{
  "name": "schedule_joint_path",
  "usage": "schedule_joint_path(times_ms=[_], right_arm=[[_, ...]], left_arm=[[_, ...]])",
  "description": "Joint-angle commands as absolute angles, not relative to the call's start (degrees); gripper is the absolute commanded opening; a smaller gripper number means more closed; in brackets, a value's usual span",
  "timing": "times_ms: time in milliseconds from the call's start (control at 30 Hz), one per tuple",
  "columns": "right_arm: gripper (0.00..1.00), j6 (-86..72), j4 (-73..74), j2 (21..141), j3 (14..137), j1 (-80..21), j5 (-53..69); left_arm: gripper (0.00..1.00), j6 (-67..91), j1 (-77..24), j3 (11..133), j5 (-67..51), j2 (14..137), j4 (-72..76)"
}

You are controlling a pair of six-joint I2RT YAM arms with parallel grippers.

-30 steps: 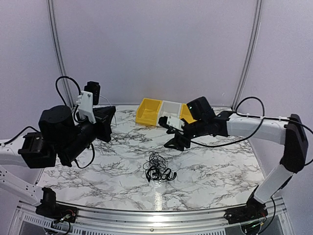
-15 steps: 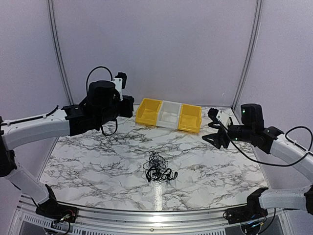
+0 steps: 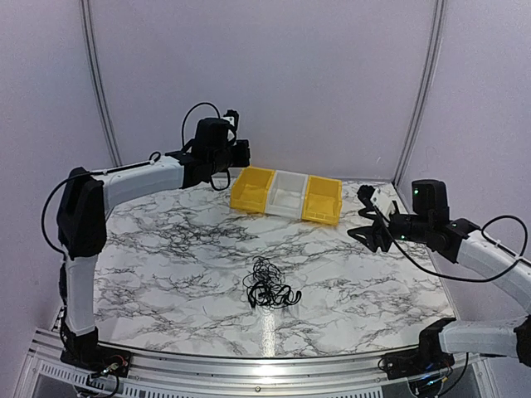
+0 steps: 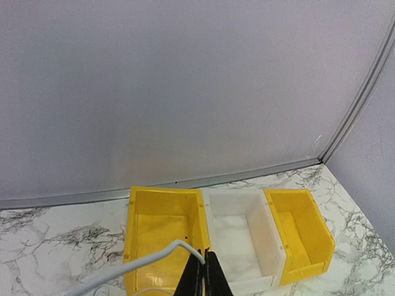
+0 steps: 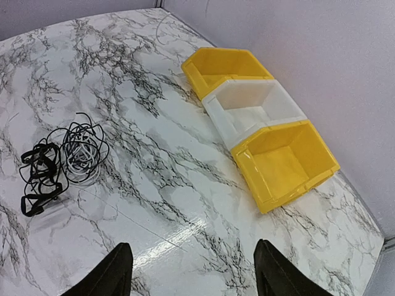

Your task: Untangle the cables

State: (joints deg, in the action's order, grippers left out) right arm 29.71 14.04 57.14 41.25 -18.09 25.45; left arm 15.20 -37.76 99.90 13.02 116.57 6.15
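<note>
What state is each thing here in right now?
cables: tangled in one heap.
left gripper: shut on white wire.
right gripper: open, empty.
bins: all three look empty.

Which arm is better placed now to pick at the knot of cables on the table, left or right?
Probably the right. The right hand is open and its camera looks down on the cables. The left hand is shut, raised at the back by the bins, facing the wall.
</note>
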Motion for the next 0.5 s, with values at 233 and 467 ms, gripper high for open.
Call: schedule_joint_path(times_ms=[233,467], right_arm=[[0.66,31.6,12.23,58.75,40.85,-17.68,23.25],[0.66,32.16,12.38,60.38,40.92,-17.75,23.1]], left_arm=[[0.0,17.32,-35.5,132.68,8.25,142.74,6.83],[0.0,23.66,-33.79,137.58,6.17,151.37,11.7]])
